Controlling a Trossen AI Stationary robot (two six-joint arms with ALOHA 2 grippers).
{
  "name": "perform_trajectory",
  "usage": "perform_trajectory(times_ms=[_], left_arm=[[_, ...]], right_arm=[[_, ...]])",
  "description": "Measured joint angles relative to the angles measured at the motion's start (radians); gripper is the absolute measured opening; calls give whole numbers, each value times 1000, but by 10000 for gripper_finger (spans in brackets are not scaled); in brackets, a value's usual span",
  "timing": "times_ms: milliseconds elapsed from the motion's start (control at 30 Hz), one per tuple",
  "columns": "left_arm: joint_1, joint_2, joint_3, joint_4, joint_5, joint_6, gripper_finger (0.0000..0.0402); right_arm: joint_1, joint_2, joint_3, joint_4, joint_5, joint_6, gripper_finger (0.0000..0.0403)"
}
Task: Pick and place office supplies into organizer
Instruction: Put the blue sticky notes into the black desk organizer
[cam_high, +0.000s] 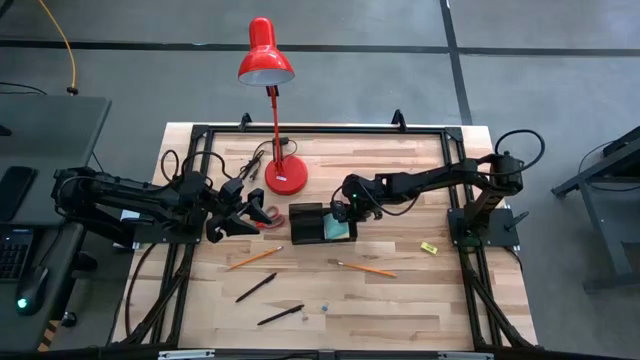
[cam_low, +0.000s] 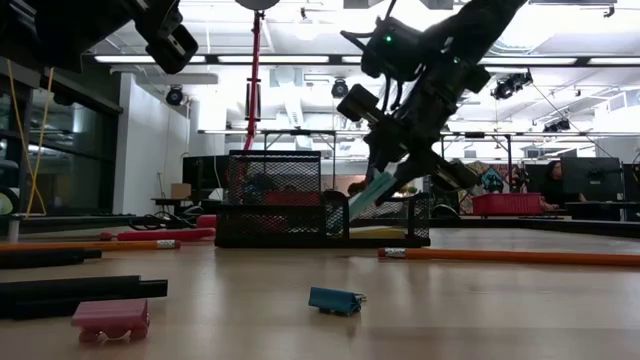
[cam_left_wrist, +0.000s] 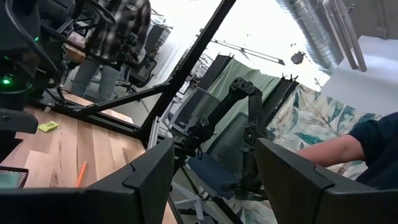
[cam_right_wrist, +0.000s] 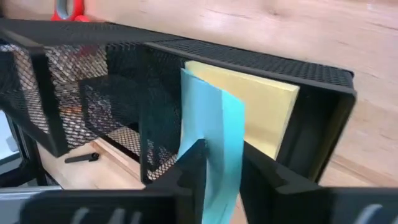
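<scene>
Right gripper (cam_right_wrist: 219, 180) pinches thin teal pad (cam_right_wrist: 214, 134), tilted over organizer (cam_right_wrist: 311, 81).

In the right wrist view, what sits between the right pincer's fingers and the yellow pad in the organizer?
The teal sticky-note pad stands on edge between the right pincer and the yellow pad, inside the organizer.
</scene>
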Motion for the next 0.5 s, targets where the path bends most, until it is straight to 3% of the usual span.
perform_trajectory(times_ms=[333,500], left_arm=[[0,0,0,0,5,19,211],[0,0,0,0,18,27,211]], right_arm=[[-10,0,12,-18,-81,51,225],[-34,-1,43,-69,-149,69,255]])
